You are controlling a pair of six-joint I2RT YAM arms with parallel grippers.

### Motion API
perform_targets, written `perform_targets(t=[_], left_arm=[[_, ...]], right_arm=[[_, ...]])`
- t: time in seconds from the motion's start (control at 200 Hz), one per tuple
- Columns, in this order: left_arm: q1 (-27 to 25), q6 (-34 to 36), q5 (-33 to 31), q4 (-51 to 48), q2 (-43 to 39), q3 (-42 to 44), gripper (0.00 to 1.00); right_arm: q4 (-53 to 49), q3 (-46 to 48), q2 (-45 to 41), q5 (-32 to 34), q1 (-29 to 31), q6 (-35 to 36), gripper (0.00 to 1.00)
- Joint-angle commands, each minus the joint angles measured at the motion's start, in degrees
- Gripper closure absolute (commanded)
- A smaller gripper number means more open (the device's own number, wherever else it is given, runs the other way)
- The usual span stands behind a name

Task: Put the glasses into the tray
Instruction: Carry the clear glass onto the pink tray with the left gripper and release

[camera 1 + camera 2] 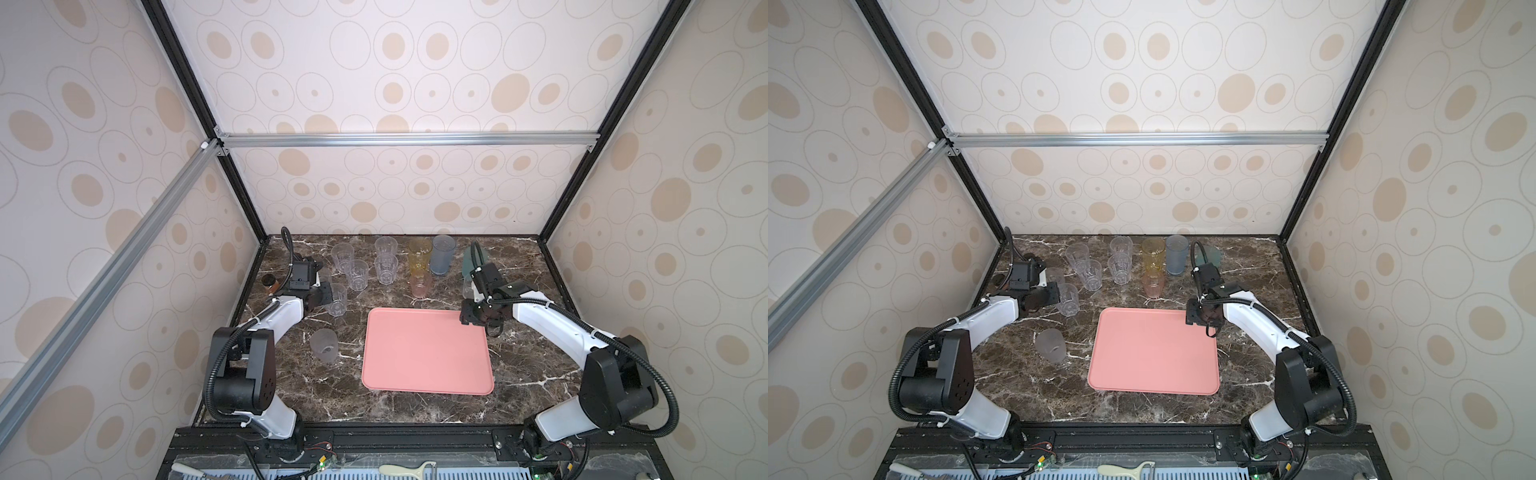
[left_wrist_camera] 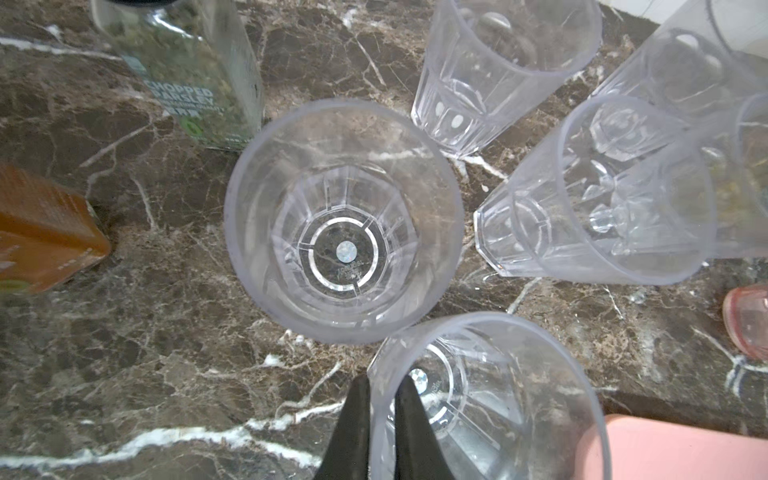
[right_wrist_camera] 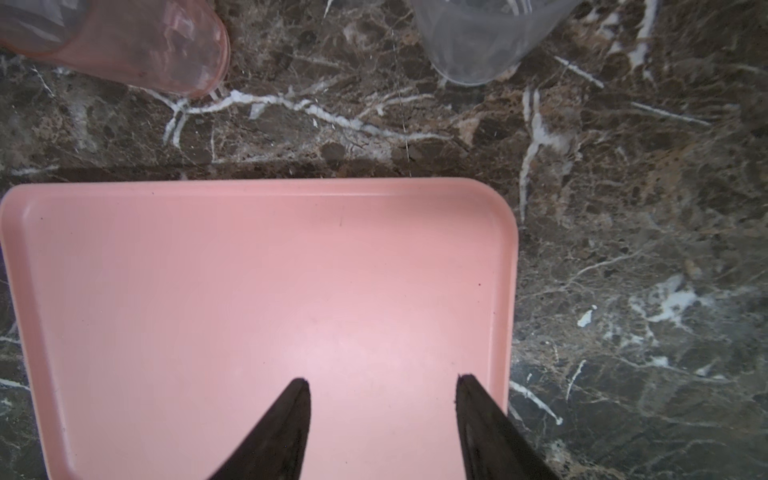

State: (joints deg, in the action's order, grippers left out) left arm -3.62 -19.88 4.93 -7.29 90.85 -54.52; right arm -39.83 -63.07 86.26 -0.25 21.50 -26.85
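- So, one clear ribbed tumbler (image 1: 336, 300) sits just off the upper-left corner of the tray (image 1: 428, 353), left of centre in both top views.
- The left gripper (image 2: 383, 382) is pinched onto that tumbler's rim, one black finger inside the wall and one outside. I can't tell whether its base is off the marble tabletop (image 1: 415, 411).
- More clear ribbed tumblers (image 1: 356, 274) bunch up above it, toward the upper middle of the tabletop, all upright.
- Right of those, the amber tumbler (image 1: 419, 253) and blue tumbler (image 1: 442, 254) stand side by side. A short pink tumbler (image 1: 420, 284) is just below the amber one.
- The teal tumbler (image 1: 468, 259) is half hidden behind the right arm (image 1: 536, 309).
- The frosted tumbler (image 1: 324, 345) stands alone left of the tray, lower in the frame.
- Every glass I can see is outside the tray.
- The right gripper (image 3: 382, 378) hangs over the tray's upper-right corner, fingers well apart over bare pink.
- The left wrist view also catches a chopped parsley bottle (image 2: 195, 70) and an orange-brown bottle (image 2: 41, 232) near the tumblers.
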Motion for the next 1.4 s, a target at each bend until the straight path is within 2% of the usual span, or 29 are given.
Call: perform_targets(t=[0.0, 0.19, 0.385, 0.51, 0.65, 0.835, 1.23, 1.395], left_arm=[[0.38, 0.67, 0.64, -1.91, -0.05, -2.66, 0.92], [0.44, 1.91, 2.4, -4.99, -1.95, -4.15, 1.0], [-1.76, 0.33, 7.12, -10.98, -5.94, -9.12, 1.0], [-8.26, -1.39, 7.15, -15.13, -6.77, -12.83, 1.0], [-17.68, -2.23, 1.95, -16.82, -4.94, -14.06, 1.0], [-22.75, -2.9, -1.32, -15.55, -2.07, -13.6, 1.0], [-24.27, -0.07, -7.24, -16.09, 0.14, -10.73, 1.0], [-24.27, -0.12, -6.43, -14.7, 0.94, -9.13, 1.0]], right_arm=[[-1.01, -2.22, 1.22, 1.13, 0.64, -1.1, 0.42], [-0.95, -3.81, 1.63, 1.39, 1.17, -1.15, 0.42], [-1.68, -6.83, 1.79, 0.65, 1.2, -1.27, 0.43], [-1.48, -8.57, 2.11, -0.12, 1.53, -1.61, 0.44], [-1.3, -10.39, 3.8, -0.72, 2.7, -2.09, 0.44], [-1.12, -11.81, 4.98, -0.89, 4.23, -2.44, 0.44], [-0.05, -11.68, 6.01, -1.41, 5.7, -3.39, 0.45], [0.46, -11.81, 6.87, -1.42, 6.41, -3.61, 0.45]])
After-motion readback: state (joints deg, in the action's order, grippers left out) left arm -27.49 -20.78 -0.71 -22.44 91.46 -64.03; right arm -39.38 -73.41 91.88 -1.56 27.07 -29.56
